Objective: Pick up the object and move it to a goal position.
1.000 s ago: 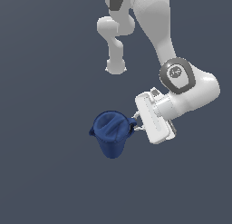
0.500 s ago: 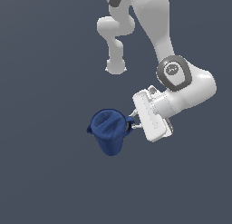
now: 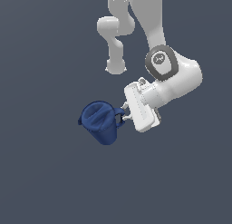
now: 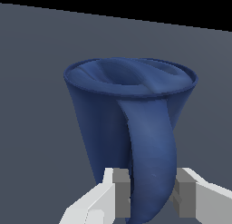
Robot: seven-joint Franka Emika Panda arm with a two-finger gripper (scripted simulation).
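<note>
The object is a dark blue tapered mug (image 3: 100,123) with a round rim and a loop handle (image 3: 119,117). It hangs slightly tilted, just to the exterior view's left of the white hand. My gripper (image 3: 125,115) reaches in sideways from the exterior view's right and is shut on the handle. In the wrist view the mug (image 4: 104,114) fills the middle of the frame. Its handle (image 4: 152,146) runs down between my two fingers (image 4: 120,191), with my gripper (image 4: 152,193) closed around it. The mug's spout side faces away from the hand.
The ground is a plain dark grey surface (image 3: 45,182). The white arm (image 3: 154,32) rises above and behind the hand, and its base stands at the upper middle. No goal marker shows.
The mug and the hand have moved together a little up and to the exterior view's left. The grip on the handle is unchanged.
</note>
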